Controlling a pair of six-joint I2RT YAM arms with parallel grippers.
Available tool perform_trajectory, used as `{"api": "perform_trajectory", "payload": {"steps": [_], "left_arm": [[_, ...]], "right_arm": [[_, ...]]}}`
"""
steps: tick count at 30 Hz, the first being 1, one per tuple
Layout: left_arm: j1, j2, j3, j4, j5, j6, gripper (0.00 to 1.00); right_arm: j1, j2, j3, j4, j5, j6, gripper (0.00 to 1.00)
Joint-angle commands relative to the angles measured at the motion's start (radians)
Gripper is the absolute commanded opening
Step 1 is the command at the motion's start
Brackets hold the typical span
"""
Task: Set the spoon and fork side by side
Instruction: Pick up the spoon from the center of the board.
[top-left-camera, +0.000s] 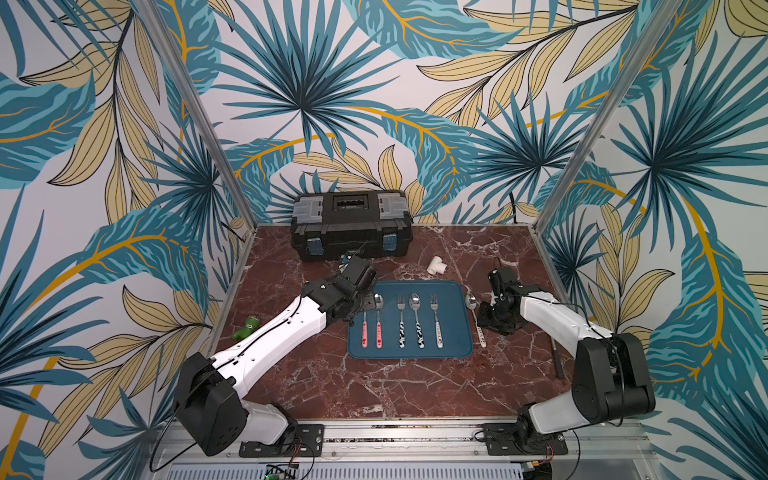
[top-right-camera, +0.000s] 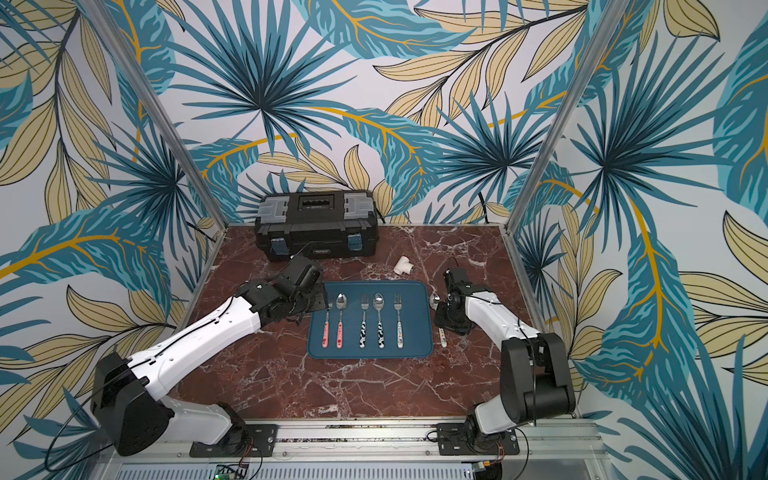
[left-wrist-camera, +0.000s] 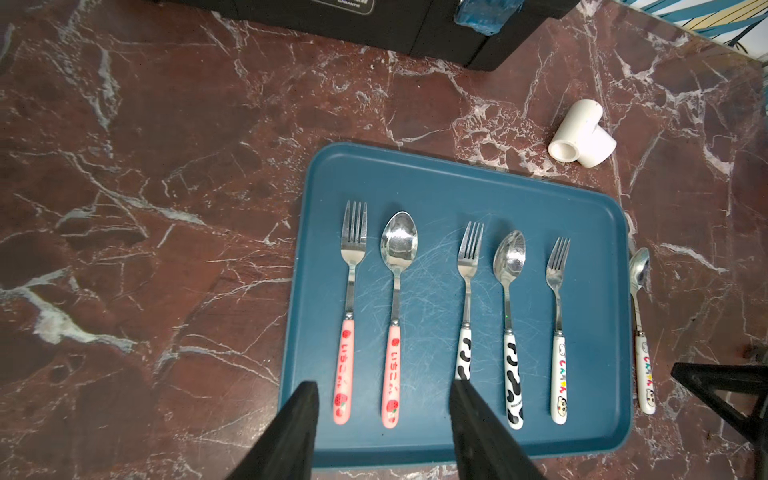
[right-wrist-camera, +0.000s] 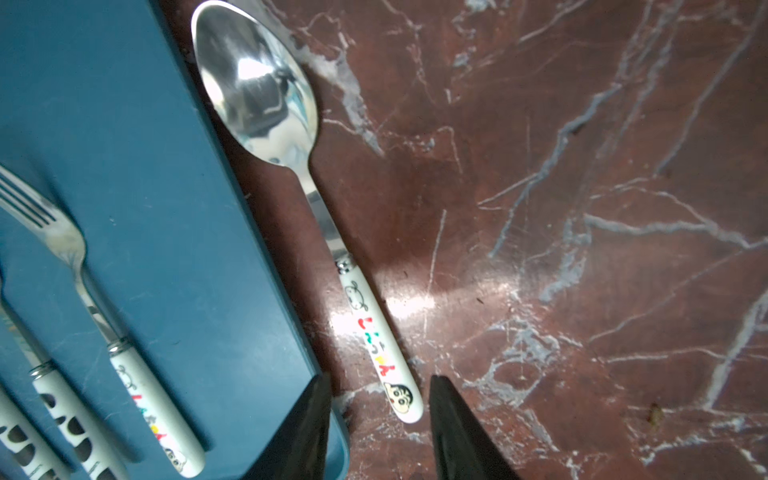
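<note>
A blue tray holds a pink fork beside a pink spoon, then a cow-print fork beside a cow-print spoon, then a white cartoon fork on its own. The matching cartoon spoon lies on the marble just off the tray's right edge. My left gripper hovers open over the pink handles, holding nothing. My right gripper is open, its fingers either side of the cartoon spoon's handle end.
A black toolbox stands at the back. A white pipe tee lies behind the tray. A green toy sits at the left table edge and a dark pen-like stick at the right edge.
</note>
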Motion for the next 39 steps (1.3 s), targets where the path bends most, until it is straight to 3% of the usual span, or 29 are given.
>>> {"api": "perform_trajectory", "payload": {"steps": [1,14,21,27,36,39], "left_arm": [[0.026,-0.051,-0.055,0.041,0.008,0.021,0.56],[0.070,-0.111,-0.160,0.083,0.053,0.023,0.57],[0.078,-0.155,-0.189,0.077,0.055,0.025,0.57],[0.086,-0.203,-0.214,0.071,0.019,0.020,0.57],[0.095,-0.276,-0.201,0.013,-0.036,0.016,0.58],[0.095,-0.322,-0.222,0.007,-0.050,0.008,0.58]], "right_arm": [[0.014,0.025,0.016,-0.042,0.022,-0.025,0.46],[0.036,0.150,0.062,-0.057,0.088,-0.034,0.45],[0.038,0.227,0.085,-0.071,0.110,-0.028,0.39],[0.038,0.229,0.056,-0.054,0.120,-0.009,0.28],[0.038,0.231,0.043,-0.047,0.106,-0.009,0.00],[0.038,0.208,0.036,-0.035,0.111,-0.004,0.00]]}}
